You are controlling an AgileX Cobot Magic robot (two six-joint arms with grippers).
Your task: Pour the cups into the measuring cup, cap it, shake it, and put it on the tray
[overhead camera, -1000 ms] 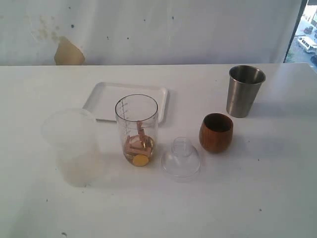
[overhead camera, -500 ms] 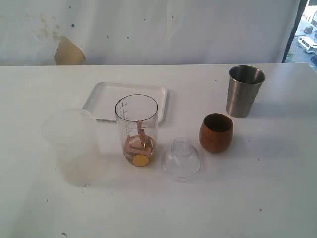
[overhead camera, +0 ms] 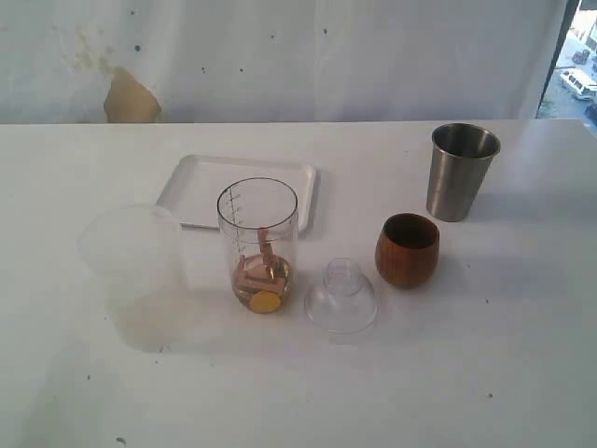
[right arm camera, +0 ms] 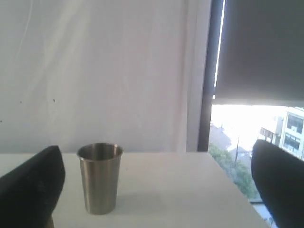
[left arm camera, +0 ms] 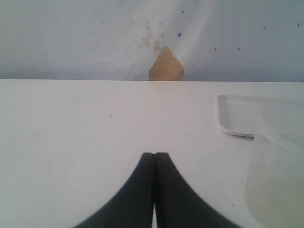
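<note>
Left tool: jaws pressed together, empty. Right tool: jaws spread wide, empty. Steel tumbler upright on counter, far right; measuring cup near centre.

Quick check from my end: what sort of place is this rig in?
Likely an indoor lab bench on an upper floor: a white table, a stained white wall with a tan patch, and a window overlooking vehicles and buildings.
</note>
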